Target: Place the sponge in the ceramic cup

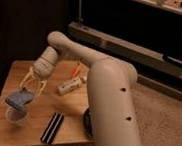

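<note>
The blue-grey sponge (18,99) hangs just over the small white ceramic cup (15,115), which stands near the front left corner of the wooden table (13,75). My gripper (29,92) is tilted well off straight down at the sponge and is shut on its upper edge. The sponge hides part of the cup's mouth, and I cannot tell whether the two touch. My arm (77,53) reaches in from the right across the table.
A white tube-like bottle (69,86) lies mid-table with an orange item (76,70) behind it. A flat black striped bar (53,127) lies near the front edge. My arm's white body (111,115) hides most of a black bowl (86,121). The table edges are close to the cup.
</note>
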Controlling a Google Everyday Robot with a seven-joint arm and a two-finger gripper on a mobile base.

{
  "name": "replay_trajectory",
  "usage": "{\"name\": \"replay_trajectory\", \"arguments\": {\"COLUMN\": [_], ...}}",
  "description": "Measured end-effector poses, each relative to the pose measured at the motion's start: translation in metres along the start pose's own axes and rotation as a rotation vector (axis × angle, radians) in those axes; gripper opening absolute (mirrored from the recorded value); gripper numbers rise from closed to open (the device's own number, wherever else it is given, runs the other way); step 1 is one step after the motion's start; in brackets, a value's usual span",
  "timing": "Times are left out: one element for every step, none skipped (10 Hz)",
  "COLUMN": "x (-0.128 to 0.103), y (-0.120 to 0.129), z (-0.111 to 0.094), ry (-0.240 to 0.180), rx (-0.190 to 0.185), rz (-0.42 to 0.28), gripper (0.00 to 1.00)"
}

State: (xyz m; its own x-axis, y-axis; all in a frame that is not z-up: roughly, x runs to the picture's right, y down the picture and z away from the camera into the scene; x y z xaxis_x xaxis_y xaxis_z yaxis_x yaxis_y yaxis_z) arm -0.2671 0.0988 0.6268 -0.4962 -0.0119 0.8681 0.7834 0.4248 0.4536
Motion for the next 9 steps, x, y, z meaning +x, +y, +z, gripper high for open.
{"name": "replay_trajectory", "arguments": {"x": [0.000, 0.001, 0.004, 0.008, 0.013, 0.014, 0.015, 0.015, 0.014], "y": [-0.001, -0.003, -0.004, -0.004, -0.001, 0.001, 0.002, 0.003, 0.004], "z": [0.008, 0.014, 0.020, 0.020, 0.017, 0.013, 0.008, 0.005, 0.001], "ry": [-0.012, -0.021, -0.032, -0.031, -0.016, 0.008, 0.043, 0.053, 0.060], "rx": [-0.026, -0.040, -0.046, -0.026, 0.027, 0.079, 0.155, 0.196, 0.236], "rz": [-0.005, -0.010, -0.013, -0.011, -0.001, 0.004, 0.012, 0.017, 0.018], "gripper": [0.00, 0.00, 0.00, 0.00, 0.00, 0.00, 0.00, 0.00, 0.00]}}
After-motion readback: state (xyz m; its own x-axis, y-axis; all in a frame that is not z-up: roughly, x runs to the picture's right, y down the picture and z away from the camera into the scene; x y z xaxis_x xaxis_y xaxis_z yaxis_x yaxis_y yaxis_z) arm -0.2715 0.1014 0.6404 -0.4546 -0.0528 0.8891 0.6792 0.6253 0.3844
